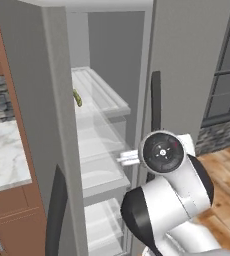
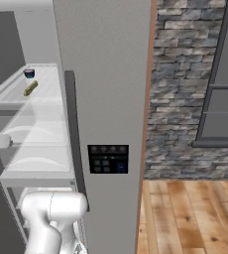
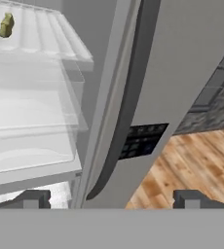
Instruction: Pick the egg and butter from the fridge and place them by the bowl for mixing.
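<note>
Butter [image 3: 6, 25] lies well beyond, seemingly above, pincer [image 3: 110, 198].

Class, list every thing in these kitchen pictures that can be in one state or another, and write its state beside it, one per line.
Tall grey fridge: left door open, pale shelves showing.
Thin yellow-green butter stick: lying on an upper fridge shelf, not held.
Robot's two-finger claw: open, holding nothing.

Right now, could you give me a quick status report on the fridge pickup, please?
Gripper open, empty, facing fridge door edge. Butter on upper shelf, untouched. Door edge partly in the way.
</note>
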{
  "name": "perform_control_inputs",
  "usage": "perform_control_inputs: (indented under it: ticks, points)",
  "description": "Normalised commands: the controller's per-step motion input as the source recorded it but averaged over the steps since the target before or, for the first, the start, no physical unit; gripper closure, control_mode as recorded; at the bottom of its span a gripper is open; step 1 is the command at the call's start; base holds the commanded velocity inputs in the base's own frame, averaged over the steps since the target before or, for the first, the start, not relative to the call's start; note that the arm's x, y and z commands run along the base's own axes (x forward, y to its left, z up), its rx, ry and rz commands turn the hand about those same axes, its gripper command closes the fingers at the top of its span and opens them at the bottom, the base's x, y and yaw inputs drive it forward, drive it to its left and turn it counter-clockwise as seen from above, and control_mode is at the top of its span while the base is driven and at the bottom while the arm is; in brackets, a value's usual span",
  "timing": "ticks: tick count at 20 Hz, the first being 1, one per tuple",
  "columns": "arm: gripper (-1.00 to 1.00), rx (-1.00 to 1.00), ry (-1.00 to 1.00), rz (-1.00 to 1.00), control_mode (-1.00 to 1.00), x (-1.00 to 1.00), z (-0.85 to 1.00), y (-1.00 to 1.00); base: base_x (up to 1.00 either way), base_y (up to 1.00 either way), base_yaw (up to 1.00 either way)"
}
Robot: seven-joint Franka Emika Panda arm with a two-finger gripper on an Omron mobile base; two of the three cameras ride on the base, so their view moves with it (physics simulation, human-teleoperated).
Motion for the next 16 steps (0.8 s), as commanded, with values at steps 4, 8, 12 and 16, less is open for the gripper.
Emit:
perform_control_inputs:
  ticks: [4, 8, 12, 16]
  points:
    - [-1.00, 0.01, -0.06, 0.37, -1.00, 0.00, 0.49, 0.00, 0.00, 0.00, 0.00]
    - [-1.00, 0.02, -0.12, 0.44, -1.00, 0.00, 0.28, 0.00, 0.00, 0.00, 0.00]
    - [-1.00, 0.00, -0.04, 0.42, -1.00, 0.00, 0.08, 0.03, 0.00, 0.00, 0.00]
    - [-1.00, 0.00, 0.02, 0.05, -1.00, 0.32, 0.06, 0.23, 0.00, 0.00, 0.00]
